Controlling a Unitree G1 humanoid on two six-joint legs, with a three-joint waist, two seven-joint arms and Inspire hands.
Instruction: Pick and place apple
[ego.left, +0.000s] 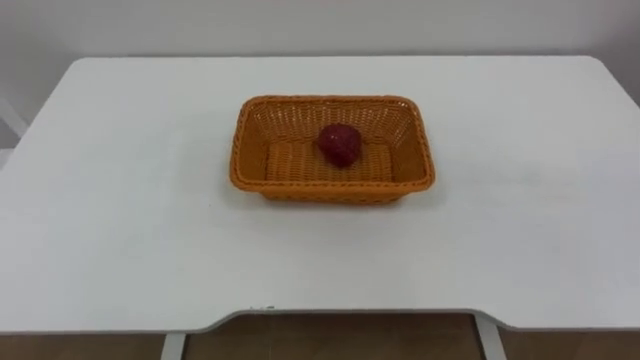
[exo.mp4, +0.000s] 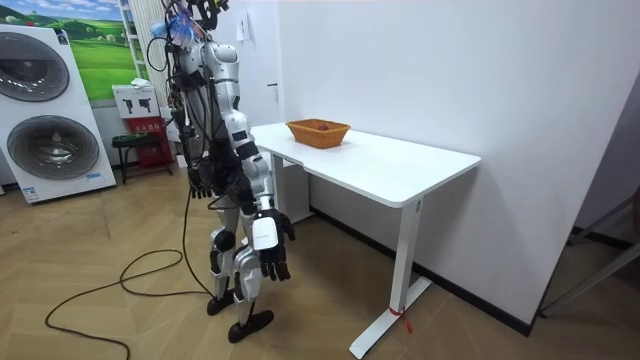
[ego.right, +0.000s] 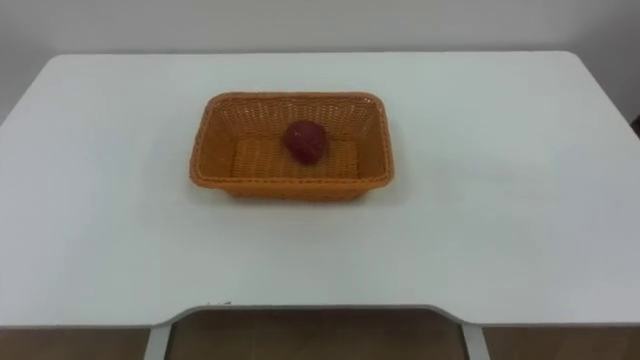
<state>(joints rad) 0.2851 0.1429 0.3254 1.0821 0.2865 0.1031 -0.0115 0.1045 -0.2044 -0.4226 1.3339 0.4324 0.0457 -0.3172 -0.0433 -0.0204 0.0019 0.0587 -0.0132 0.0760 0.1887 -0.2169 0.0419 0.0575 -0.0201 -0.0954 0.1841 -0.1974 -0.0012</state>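
Note:
A dark red apple (ego.left: 340, 144) (ego.right: 306, 141) lies inside an orange wicker basket (ego.left: 330, 190) (ego.right: 290, 187), toward its far side. The basket (exo.mp4: 318, 131) stands in the middle of a white table (ego.left: 120, 200) (exo.mp4: 400, 165). In the room view I stand upright at the table's long front side, with both arms hanging at my sides. My right hand (exo.mp4: 272, 250) hangs low on the near side, its fingers relaxed and holding nothing. My left hand (exo.mp4: 200, 182) hangs on my far side, below the tabletop's height.
The table's long side runs along a white wall (exo.mp4: 420, 70). Its front edge has a shallow cut-out (ego.left: 350, 318). Behind me stand washing machines (exo.mp4: 50, 120), a small dark stool (exo.mp4: 130, 150) and a sign (exo.mp4: 135, 105). Wooden floor (exo.mp4: 120, 300) lies open around me.

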